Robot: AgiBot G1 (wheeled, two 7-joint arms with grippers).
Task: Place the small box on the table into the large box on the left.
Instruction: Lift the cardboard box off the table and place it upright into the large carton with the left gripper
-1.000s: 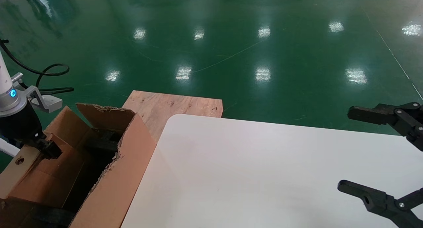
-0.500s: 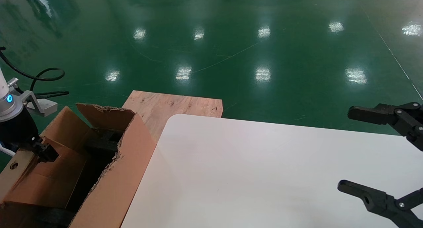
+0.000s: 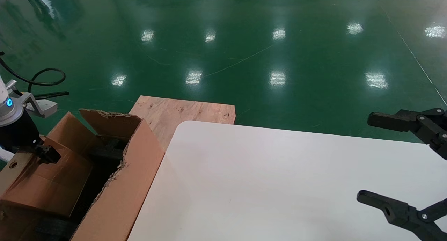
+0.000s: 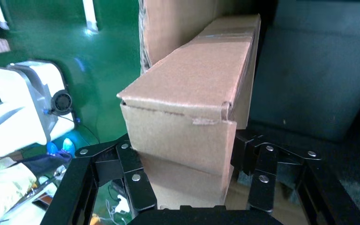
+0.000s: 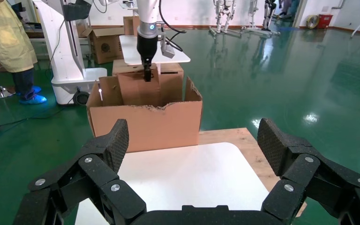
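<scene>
Left tool [image 4: 187,161] is clamped on the small box [image 4: 192,117] at its near end; box runs out ahead of the tool, long and tilted, hole face toward me in the head view; it sits inside the large box [image 3: 115,185], down between the walls, dark foam just beyond it; can't tell whether its far end is touching the bottom or the foam. I judge we're at the lowering/release step, placement nearly done. Next move as I see it: ease down until the box is supported, spread the fingers, lift straight up clear of the ragged flap edge. Right tool [image 5: 192,154] is idle, spread wide, holding nothing, over the far right side of the tabletop [image 3: 279,181]; plywood board [image 3: 181,111] beyond the tabletop corner.
</scene>
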